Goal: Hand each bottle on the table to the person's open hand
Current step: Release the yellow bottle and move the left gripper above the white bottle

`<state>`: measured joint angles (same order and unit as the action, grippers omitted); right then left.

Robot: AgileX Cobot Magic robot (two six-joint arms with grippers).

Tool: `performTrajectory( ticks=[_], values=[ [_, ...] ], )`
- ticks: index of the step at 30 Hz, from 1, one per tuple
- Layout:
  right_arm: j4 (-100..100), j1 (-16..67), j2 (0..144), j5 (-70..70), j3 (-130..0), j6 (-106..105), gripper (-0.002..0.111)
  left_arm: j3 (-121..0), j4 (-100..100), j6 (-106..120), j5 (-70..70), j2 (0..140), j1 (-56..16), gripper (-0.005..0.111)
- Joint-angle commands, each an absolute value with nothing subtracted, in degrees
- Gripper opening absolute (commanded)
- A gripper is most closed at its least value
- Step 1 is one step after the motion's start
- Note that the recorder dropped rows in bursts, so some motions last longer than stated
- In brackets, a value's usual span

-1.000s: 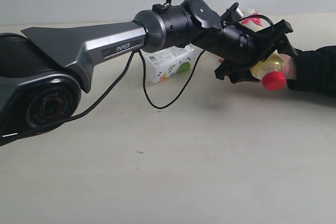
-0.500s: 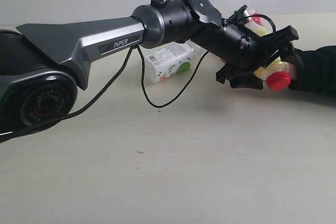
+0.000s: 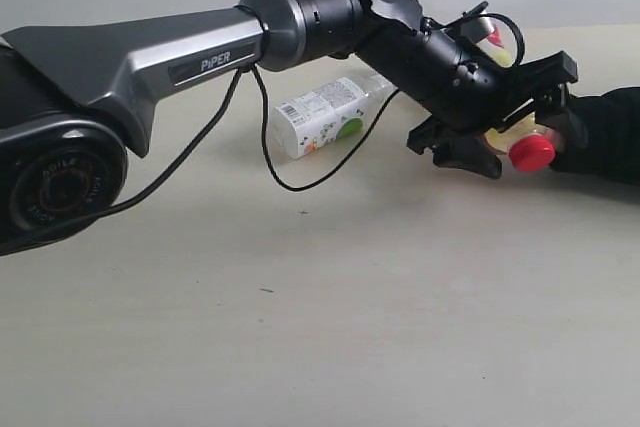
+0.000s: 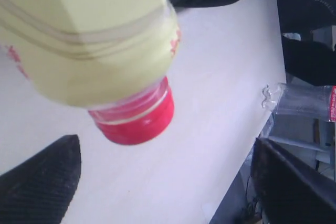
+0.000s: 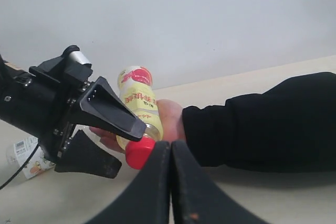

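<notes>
Closest to us, the desk (image 3: pixel 300 327) is bare. A bit farther back, the left end effector (image 3: pixel 528 119) has its two fingers spread wide, one on each side of the yellow bottle (image 5: pixel 138 103) with the red cap. It is not squeezing the bottle, as far as I can see. The bottle lies on the person's open hand (image 5: pixel 169 119). I think the job now is to let go nicely. The fingers should be held wide and pulled back slowly, a little upward, so nothing bumps the bottle or the hand. The right end effector (image 5: pixel 170 148) is shut tight, off to the side. Farther back, the white bottle (image 3: pixel 322 119) with the green mark lies on its side on the desk.
</notes>
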<state>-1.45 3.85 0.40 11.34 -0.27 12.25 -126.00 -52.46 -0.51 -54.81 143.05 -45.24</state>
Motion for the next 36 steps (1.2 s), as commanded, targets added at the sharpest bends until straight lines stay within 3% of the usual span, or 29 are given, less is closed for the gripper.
performTrajectory(
  ticks=[1,7,11,17,27,36],
  values=[
    [-1.47,3.51,0.0,11.1,0.0,12.07,0.0,-126.25,-50.73,0.0,-59.61,140.39,-45.0,0.084],
    [-1.47,3.51,0.0,11.1,0.0,12.07,0.0,-126.1,-42.91,1.65,-69.22,136.8,-45.0,0.08],
    [-1.47,3.51,0.0,11.1,0.0,12.07,0.0,-123.01,-35.21,1.74,-69.96,133.11,-46.12,0.053],
    [-1.47,3.51,0.0,11.09,0.0,12.19,0.0,-112.99,-25.69,5.2,-69.96,126.05,-47.69,0.0],
    [-1.47,3.51,0.0,11.09,0.0,12.09,0.0,-91.55,-18.82,9.2,-66.64,111.88,-45.74,0.0],
    [-1.47,3.51,0.0,11.09,0.0,12.09,0.0,-75.86,-16.64,12.13,-60.61,100.27,-35.74,0.0]
  ],
)
